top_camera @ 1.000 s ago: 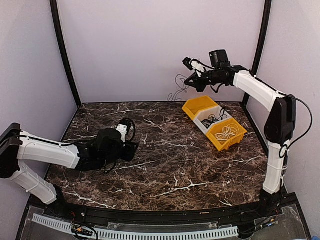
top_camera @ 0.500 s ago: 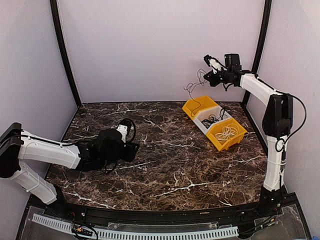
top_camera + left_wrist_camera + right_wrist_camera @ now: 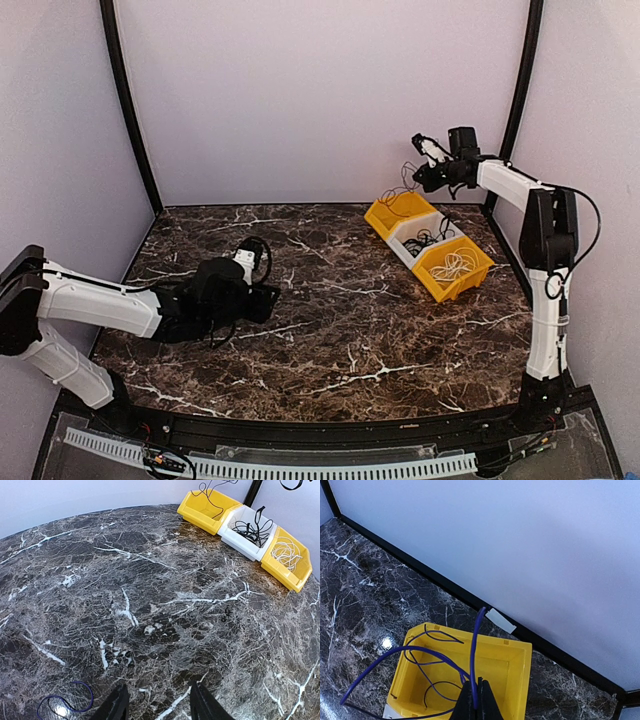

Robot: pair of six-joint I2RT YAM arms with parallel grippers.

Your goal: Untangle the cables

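Right wrist view: your right gripper (image 3: 475, 700), clamped on a thin dark-blue cable (image 3: 474, 645), hangs over the far yellow plastic bin (image 3: 512, 672).
Sorting step, probably: lower and release it there. Your left gripper (image 3: 160, 706) sits half-open, empty.

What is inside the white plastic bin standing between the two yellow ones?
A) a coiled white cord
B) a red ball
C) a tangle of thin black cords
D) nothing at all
C: thin black cords lie tangled inside the white plastic bin.
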